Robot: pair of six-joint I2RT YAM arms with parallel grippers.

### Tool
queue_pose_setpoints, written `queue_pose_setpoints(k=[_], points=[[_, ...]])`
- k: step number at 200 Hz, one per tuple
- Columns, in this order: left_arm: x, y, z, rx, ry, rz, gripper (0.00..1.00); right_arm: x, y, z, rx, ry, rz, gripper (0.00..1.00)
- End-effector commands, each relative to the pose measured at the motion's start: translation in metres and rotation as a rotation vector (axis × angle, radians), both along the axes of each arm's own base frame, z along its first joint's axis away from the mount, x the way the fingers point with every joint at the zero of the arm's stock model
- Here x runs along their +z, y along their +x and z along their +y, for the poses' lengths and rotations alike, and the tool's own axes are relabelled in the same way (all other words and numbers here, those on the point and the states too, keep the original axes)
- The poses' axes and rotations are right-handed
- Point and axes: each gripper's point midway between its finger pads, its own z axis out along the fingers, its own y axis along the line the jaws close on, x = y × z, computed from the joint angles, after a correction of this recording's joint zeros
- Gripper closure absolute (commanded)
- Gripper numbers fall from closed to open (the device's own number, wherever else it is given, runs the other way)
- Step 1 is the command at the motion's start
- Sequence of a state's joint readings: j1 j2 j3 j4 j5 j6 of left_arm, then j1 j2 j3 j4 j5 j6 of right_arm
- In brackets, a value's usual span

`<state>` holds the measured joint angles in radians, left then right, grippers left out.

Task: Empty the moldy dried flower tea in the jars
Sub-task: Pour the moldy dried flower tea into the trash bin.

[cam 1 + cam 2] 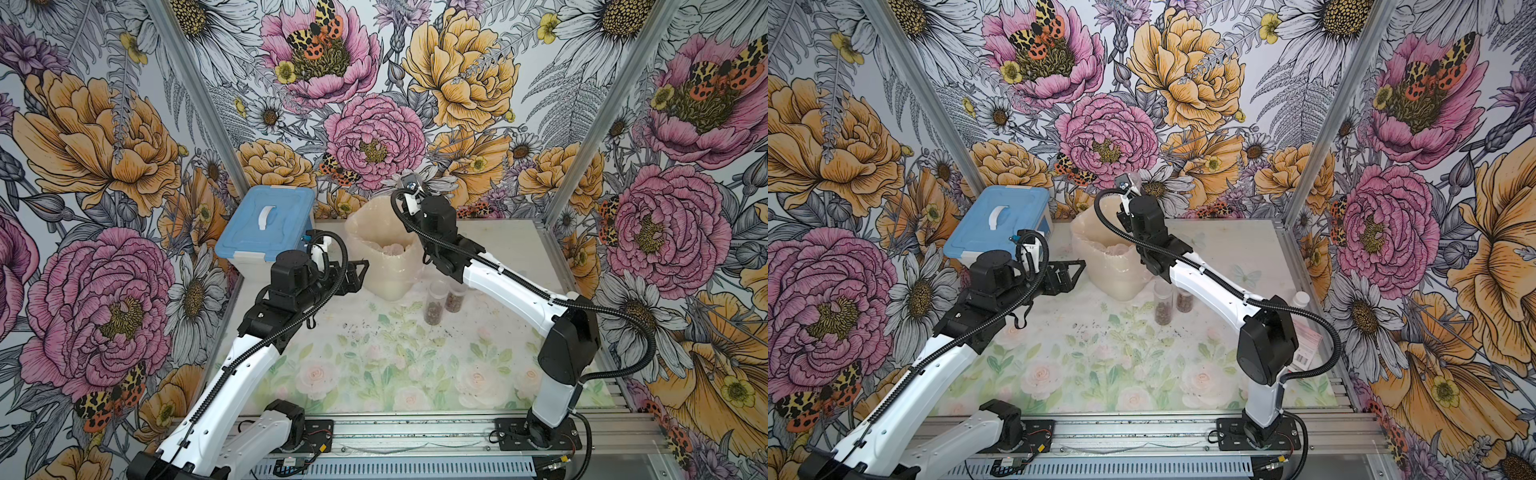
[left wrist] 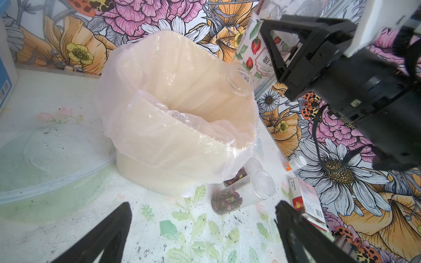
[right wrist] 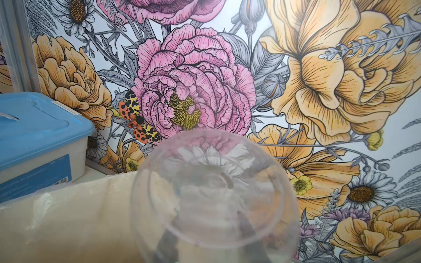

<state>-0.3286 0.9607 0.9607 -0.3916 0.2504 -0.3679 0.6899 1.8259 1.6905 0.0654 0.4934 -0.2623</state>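
The right gripper (image 2: 273, 52) is clamped on the labelled jar (image 2: 247, 66), at the upper right of the left wrist view. The jar's long axis slopes down and to the left in that frame. Its uncapped mouth is its lowest part and hangs above the far rim of the bag-lined bin (image 2: 182, 127), so anything sliding out should drop inside the liner. Seen through its clear base in the right wrist view, it looks all but empty, with only faint dark traces; the label hides most of its wall, so this is a judgement.

The left gripper (image 2: 202, 234) is spread wide and holds nothing, its fingers framing the bottom edge of its own view. The two lidded jars (image 1: 436, 301) stand upright close together near the centre of both top views, just right of the bin's front corner and under the right forearm. Dark reddish tea (image 2: 225, 200) sits in their lower parts. They lie ahead and slightly right of the left gripper with bare table between, so the free left arm seems better placed to reach them
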Motion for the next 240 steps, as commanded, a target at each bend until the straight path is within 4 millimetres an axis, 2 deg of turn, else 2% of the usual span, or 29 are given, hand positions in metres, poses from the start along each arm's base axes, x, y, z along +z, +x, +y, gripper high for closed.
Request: queue_pose_setpoints(k=[1, 24, 74, 98, 121, 175, 216, 240], points=[[0.004, 0.002, 0.005, 0.020, -0.017, -0.020, 0.01, 0.001, 0.008, 0.000, -0.039, -0.068, -0.033, 0.79], [0.004, 0.002, 0.005, 0.022, -0.017, -0.020, 0.01, 0.009, 0.006, -0.001, -0.032, -0.017, -0.036, 0.79], [0.009, 0.004, 0.004, 0.024, -0.042, -0.031, 0.01, 0.063, -0.015, 0.005, 0.094, 0.285, -0.032, 0.78], [0.016, 0.007, 0.002, 0.028, -0.091, -0.039, 0.01, 0.083, -0.023, -0.001, 0.146, 0.427, -0.004, 0.78], [0.031, 0.010, -0.002, 0.017, -0.176, -0.066, 0.01, 0.095, -0.028, -0.015, 0.198, 0.602, 0.049, 0.77], [0.070, 0.026, -0.012, 0.009, -0.373, -0.101, 0.01, 0.094, -0.021, -0.043, 0.283, 1.005, 0.226, 0.79], [0.093, 0.046, -0.023, 0.016, -0.515, -0.074, 0.01, 0.085, -0.019, -0.056, 0.318, 1.271, 0.325, 0.79], [0.108, 0.057, -0.037, -0.009, -0.554, -0.067, 0.01, 0.075, -0.018, -0.057, 0.343, 1.414, 0.388, 0.80]])
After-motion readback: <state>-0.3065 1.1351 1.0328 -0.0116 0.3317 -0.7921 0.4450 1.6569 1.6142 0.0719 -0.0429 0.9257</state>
